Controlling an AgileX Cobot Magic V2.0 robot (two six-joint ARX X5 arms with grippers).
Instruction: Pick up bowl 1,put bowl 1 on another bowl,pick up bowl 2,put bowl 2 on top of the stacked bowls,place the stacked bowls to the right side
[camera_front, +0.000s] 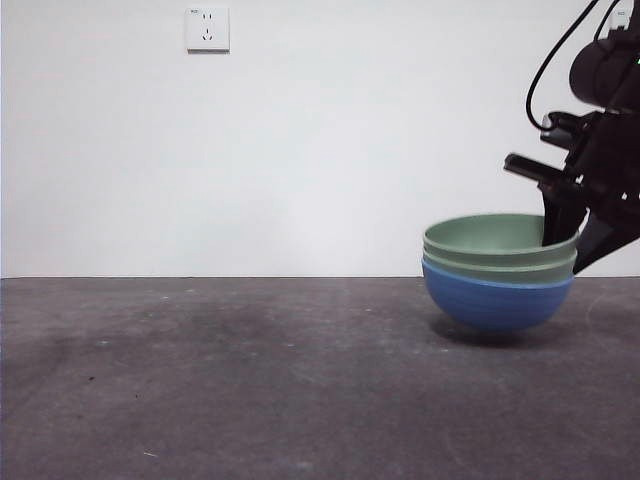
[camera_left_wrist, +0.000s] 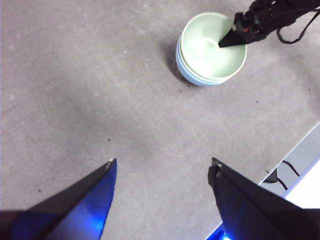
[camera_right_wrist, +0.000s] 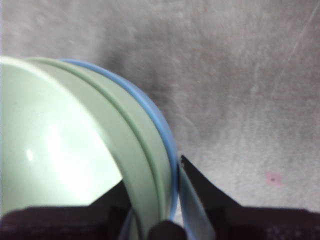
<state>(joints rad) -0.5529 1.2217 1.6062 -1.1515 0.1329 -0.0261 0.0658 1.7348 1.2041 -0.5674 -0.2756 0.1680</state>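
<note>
At far right of table (camera_front: 250, 380): the stacked bowls (camera_front: 498, 275), tilted, blue base seemingly just off the surface.
Right gripper (camera_right_wrist: 167, 220): clamped on the stack's rim, one jaw inside the top green bowl, one outside the blue wall.
Left gripper (camera_left_wrist: 162, 170): jaws spread, holding nothing, well apart from the stack.
Risk: possible slip of nested bowls, given one-sided rim pinch and tilt.
Risk on release: rocking on the rounded base.
</note>
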